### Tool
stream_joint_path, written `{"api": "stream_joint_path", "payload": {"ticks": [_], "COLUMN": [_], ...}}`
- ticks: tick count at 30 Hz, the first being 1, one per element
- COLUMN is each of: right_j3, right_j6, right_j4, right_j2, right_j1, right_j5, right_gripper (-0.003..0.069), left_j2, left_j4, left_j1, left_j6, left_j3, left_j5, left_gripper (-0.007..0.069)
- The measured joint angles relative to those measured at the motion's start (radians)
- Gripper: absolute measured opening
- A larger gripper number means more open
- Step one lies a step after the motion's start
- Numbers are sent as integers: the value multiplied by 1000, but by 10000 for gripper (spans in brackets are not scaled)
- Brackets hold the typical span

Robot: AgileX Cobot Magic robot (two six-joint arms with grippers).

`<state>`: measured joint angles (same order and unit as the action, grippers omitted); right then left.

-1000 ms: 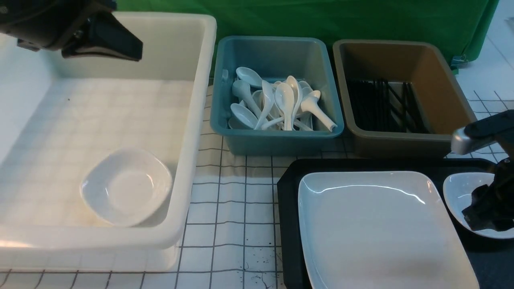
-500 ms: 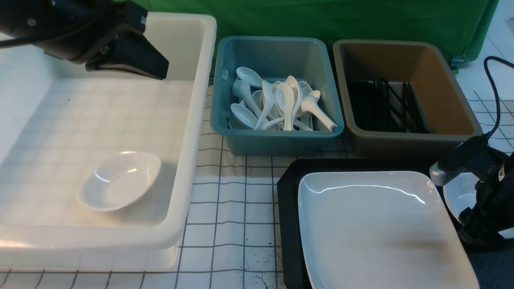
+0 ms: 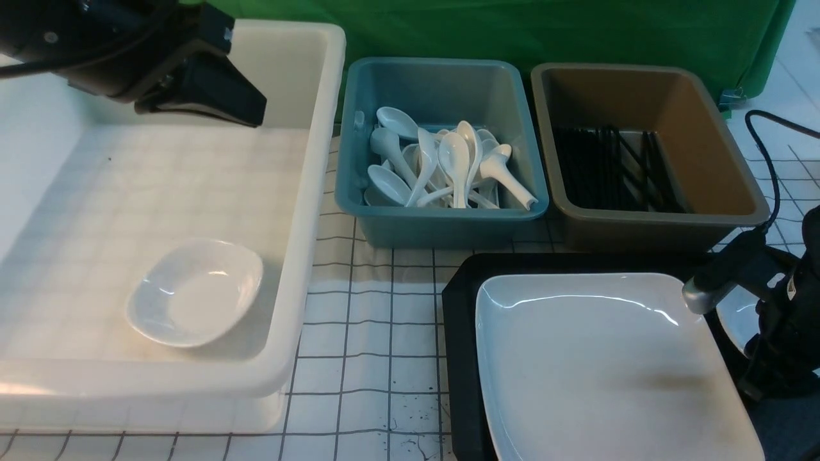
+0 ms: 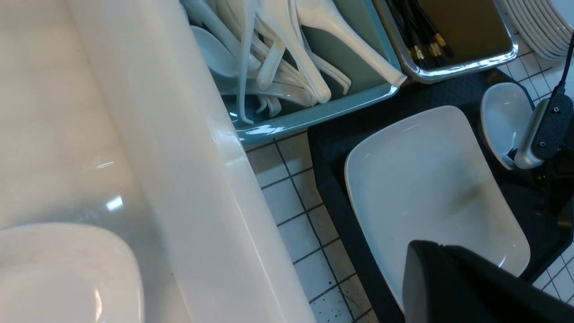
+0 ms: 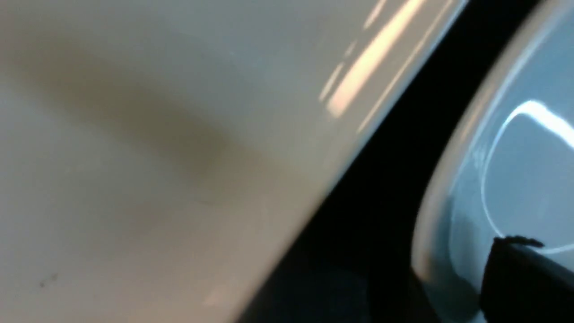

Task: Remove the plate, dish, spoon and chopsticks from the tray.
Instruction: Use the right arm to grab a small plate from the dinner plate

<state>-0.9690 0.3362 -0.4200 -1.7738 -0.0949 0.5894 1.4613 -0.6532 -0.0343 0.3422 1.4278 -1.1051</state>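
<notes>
Right gripper beside glossy rounded-rectangular plate

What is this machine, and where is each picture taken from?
It is a robot with two arms, each ending in a gripper. The wide picture looks forward from between the arms; the other two come from cameras on the wrists. On the checked table stand a white tub holding a small dish, a teal bin of white spoons and a brown bin of black chopsticks. Nearer lies a black tray bearing a big white plate and a second small dish. The left gripper hangs shut and empty over the tub. The right gripper is low at the tray's dish; whether it grips it is unclear.
</notes>
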Motion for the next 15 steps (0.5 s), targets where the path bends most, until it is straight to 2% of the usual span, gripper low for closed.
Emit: {"api": "stream_joint_path", "payload": {"ticks": [3,9,12,15], "right_j3": [-2,-3,-3,-3], "right_j6": [5,-10,-22,-72], "right_j4": [-1,-1,0,-6], "right_j2": [-6,7,31,114], "right_j1": [-8,-11,-24,-63], "right_j5": [-7,-3,3,34], "right_gripper": [234,227,193,125], "left_j2": [-2,-2,-2,-2], "left_j4": [0,7,7,10], "left_j1": [0,0,0,0], "left_j6": [0,0,1,3], "left_j3": [-31,-48,-48,-48], "left_j5": [34,65,77,91], "left_gripper": [20,20,20,20]}}
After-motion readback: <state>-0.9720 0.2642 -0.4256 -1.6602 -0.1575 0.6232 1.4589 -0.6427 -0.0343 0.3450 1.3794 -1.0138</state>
